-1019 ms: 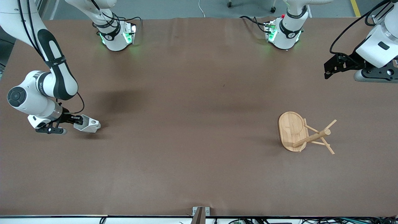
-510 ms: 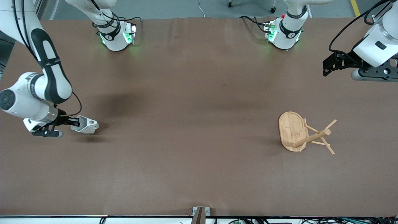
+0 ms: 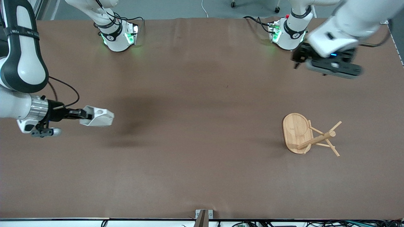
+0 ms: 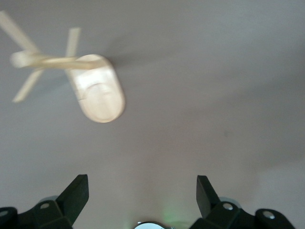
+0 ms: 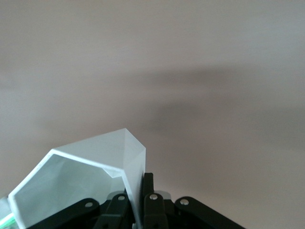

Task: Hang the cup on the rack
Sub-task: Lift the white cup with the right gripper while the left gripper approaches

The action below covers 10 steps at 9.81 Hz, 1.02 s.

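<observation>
The right tool (image 3: 81, 114) is clamped on the wall of the white cup (image 3: 98, 116) and holds it on its side in the air over the right arm's end of the brown desk (image 3: 195, 94), with the cup's shadow on the desk below it. In the right wrist view the cup's angular rim (image 5: 76, 183) sits right against the closed fingers (image 5: 148, 198). The bamboo rack (image 3: 307, 134) stands upright on the desk toward the left arm's end, its oval base flat and its post and pegs rising from it. The left tool (image 3: 296, 60) hangs over the desk near its own base, fingers (image 4: 76, 193) spread apart and holding nothing.
</observation>
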### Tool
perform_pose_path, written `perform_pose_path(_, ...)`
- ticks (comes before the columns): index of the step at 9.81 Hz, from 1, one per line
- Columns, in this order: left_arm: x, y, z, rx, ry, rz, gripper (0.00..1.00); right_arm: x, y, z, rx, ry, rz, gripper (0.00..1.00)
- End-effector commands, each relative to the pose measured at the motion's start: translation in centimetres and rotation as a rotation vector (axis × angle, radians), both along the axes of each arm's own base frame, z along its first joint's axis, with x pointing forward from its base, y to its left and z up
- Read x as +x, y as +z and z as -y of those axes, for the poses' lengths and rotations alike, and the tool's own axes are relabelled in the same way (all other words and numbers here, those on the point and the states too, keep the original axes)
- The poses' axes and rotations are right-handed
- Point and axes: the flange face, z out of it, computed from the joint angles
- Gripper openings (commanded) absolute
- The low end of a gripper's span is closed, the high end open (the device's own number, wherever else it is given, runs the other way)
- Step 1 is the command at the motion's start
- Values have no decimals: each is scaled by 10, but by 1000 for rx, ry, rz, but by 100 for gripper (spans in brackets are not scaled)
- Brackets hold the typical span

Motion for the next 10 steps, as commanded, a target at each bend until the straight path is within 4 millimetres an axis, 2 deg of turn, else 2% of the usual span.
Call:
perform_pose_path(1, -25, -12, 86, -102, -151, 18, 100, -11, 1, -66, 193, 27, -39, 1)
perform_pose_path(2, -43, -11, 126, -174, -212, 41, 100, -18, -3, -99, 262, 37, -65, 1)
perform_pose_path(4, -71, -33, 201, -259, -333, 81, 100, -41, -17, -157, 403, 55, -151, 1)
perform_pose_path(5, -79, -44, 228, -291, -381, 111, 100, -51, -17, -178, 455, 68, -185, 1)
perform_pose_path(6, -78, -60, 250, -333, -451, 146, 100, -58, -16, -190, 521, 78, -205, 1)
perform_pose_path(8, -68, -80, 264, -369, -582, 186, 100, -77, -23, -197, 657, 95, -215, 1)
perform_pose_path(10, -68, -89, 271, -377, -644, 190, 100, -83, -24, -202, 683, 122, -227, 1)
